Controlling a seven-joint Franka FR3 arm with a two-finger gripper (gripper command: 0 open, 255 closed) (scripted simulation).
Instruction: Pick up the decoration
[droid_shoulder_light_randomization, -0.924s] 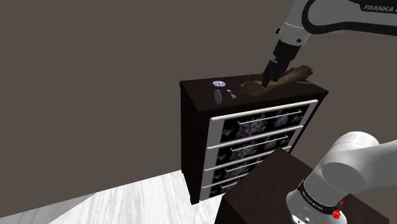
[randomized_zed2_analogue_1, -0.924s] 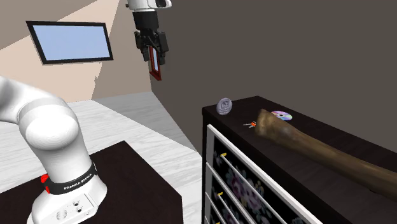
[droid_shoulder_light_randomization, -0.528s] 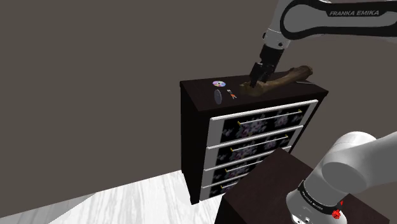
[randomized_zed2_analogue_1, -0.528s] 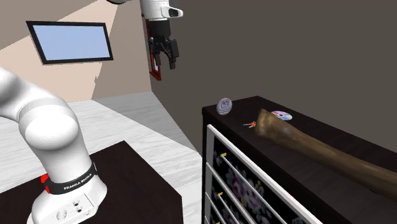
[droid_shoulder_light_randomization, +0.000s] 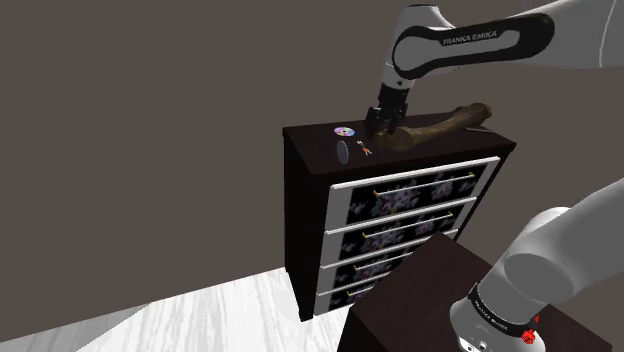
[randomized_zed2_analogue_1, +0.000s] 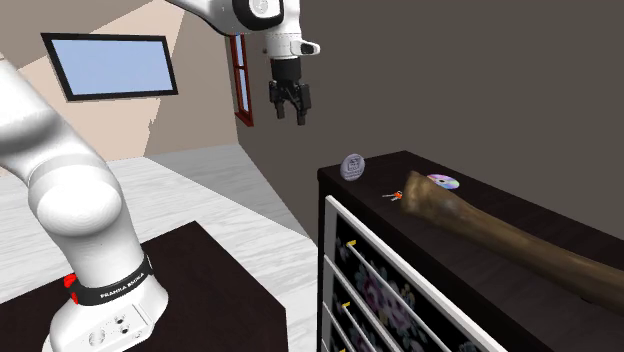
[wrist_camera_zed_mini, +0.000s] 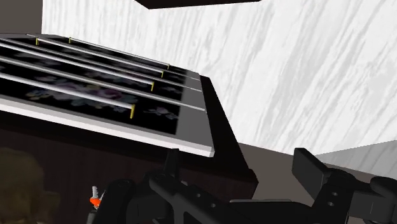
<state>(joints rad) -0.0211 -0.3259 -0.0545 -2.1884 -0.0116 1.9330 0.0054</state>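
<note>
Arm: elbow high, wrist pointed down.
Pincer (randomized_zed2_analogue_1: 289, 116): wide, empty, abv dresser's (droid_shoulder_light_randomization: 305, 215) edge, apart fr. brown decoration (randomized_zed2_analogue_1: 482, 230).

Dark dresser (droid_shoulder_light_randomization: 300, 215), grey wall (droid_shoulder_light_randomization: 150, 120), pale plank floor (droid_shoulder_light_randomization: 200, 318), window (randomized_zed2_analogue_1: 108, 66)

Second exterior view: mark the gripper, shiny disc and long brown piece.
gripper (randomized_zed2_analogue_1: 290, 118), second exterior view, between its fingertips
shiny disc (randomized_zed2_analogue_1: 442, 182), second exterior view, its face
long brown piece (randomized_zed2_analogue_1: 500, 238), second exterior view, mid-length
</note>
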